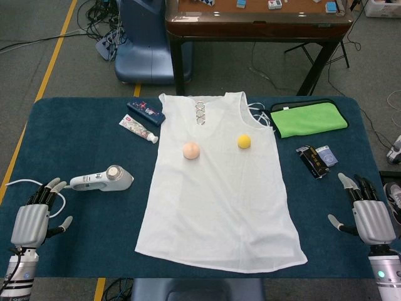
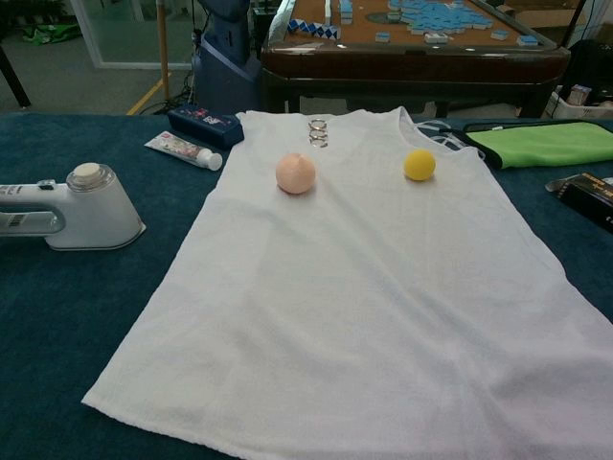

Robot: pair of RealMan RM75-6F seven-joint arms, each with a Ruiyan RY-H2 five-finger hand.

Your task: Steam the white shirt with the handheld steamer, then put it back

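Steamer (image 1: 103, 180) rigid, top-heavy: you grip slim handle with left hand (image 1: 34, 216). Both hands empty, fingers apart; right hand (image 1: 369, 216) idle.

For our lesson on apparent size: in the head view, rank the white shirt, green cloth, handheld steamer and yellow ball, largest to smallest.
1. white shirt
2. green cloth
3. handheld steamer
4. yellow ball

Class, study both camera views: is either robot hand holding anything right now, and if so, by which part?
Nothing is held. The left robot hand and right robot hand hover open above the table, and the steamer lies untouched beside the white shirt.
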